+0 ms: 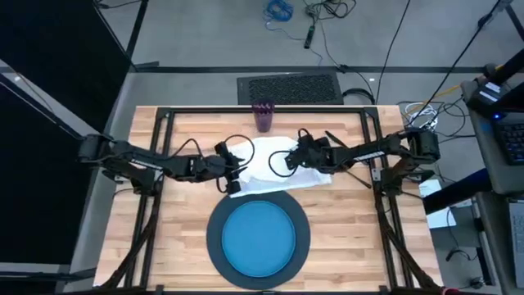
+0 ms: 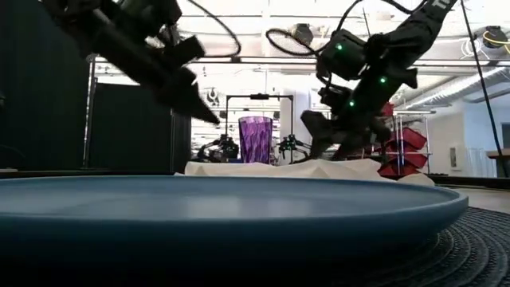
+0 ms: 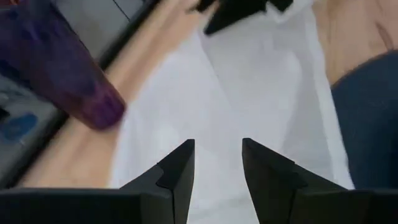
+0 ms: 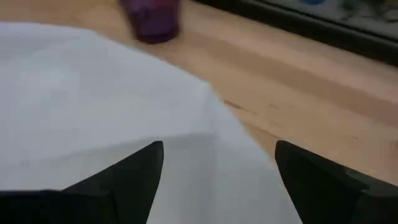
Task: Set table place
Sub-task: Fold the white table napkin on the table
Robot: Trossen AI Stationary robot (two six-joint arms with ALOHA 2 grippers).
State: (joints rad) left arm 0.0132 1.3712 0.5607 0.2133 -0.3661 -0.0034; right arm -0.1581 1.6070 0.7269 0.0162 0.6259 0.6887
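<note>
White napkin (image 1: 274,164): table (image 1: 164,246) centre, twelve o'clock of blue plate (image 1: 259,238); purple cup (image 1: 263,116) beyond. Left gripper (image 1: 235,168) at its nine o'clock edge, fingers narrowly parted, empty. Right gripper (image 1: 288,158) above it, fingers wide, empty.

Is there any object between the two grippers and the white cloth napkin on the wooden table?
Nothing visible. The left gripper and the right gripper, both open, hang directly over the white cloth napkin. The small purple cup stands beyond the napkin, not in the way.
</note>
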